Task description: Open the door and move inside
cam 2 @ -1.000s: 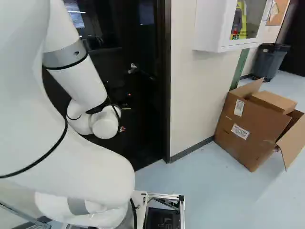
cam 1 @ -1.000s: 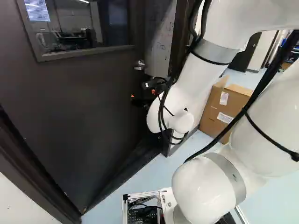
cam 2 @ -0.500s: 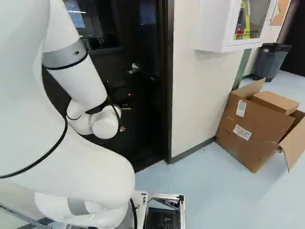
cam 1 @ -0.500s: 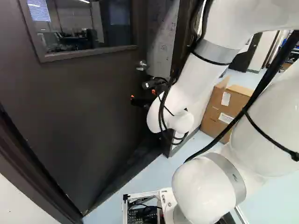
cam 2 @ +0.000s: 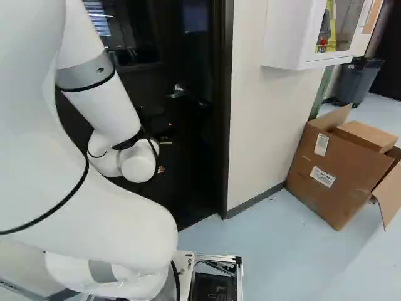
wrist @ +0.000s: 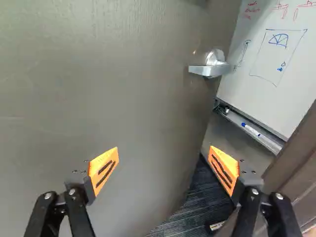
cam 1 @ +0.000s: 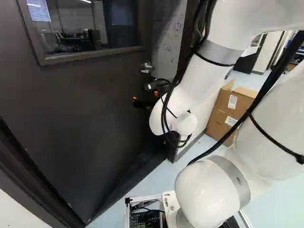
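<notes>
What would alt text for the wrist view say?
The open gripper faces a door standing ajar, its silver lever handle ahead, untouched. Beyond the door's edge are a drawn-on whiteboard and a blue-capped marker on a tray.

One door (cam 1: 80, 104) and one handle (wrist: 210, 70) are facing the gripper (cam 1: 145, 96); past them, one whiteboard (wrist: 276, 54) and one blue-capped marker (wrist: 251, 130) are showing. One open box (cam 2: 335, 179), one bin (cam 2: 360, 81) and one wall cabinet (cam 2: 288, 34) are standing out well right of the gripper.
</notes>
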Tool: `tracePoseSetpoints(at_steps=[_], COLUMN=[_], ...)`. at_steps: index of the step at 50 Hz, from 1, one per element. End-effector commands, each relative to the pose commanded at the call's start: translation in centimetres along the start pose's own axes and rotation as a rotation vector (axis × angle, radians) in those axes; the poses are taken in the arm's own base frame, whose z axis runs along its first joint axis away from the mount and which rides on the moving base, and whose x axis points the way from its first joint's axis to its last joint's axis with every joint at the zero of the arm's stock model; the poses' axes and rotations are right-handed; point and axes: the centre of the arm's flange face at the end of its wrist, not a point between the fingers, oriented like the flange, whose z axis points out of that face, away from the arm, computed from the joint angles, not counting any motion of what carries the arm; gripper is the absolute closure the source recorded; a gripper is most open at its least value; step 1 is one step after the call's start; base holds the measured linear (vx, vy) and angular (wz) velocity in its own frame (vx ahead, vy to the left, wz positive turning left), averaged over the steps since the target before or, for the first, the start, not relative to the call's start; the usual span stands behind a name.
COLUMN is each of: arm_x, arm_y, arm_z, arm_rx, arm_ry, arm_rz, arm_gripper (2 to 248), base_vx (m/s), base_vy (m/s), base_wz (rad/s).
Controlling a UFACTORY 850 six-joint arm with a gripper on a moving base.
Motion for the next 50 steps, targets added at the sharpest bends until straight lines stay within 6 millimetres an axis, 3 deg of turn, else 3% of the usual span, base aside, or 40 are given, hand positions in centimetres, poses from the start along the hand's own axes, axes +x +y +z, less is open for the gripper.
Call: tracePoseSetpoints(at_steps=[37,50], arm_x=[0.03,0.23], arm_y=[0.18,0.82], arm_z=[0.12,1.00], arm_rx=[-0.017,-0.066], arm_ry=[0.000,-0.002], arm_rz=[0.009,0.035], arm_gripper=[3,3], base_vx=[0.027,0.000], base_vy=[0.015,0.000], base_wz=[-0.005,0.000])
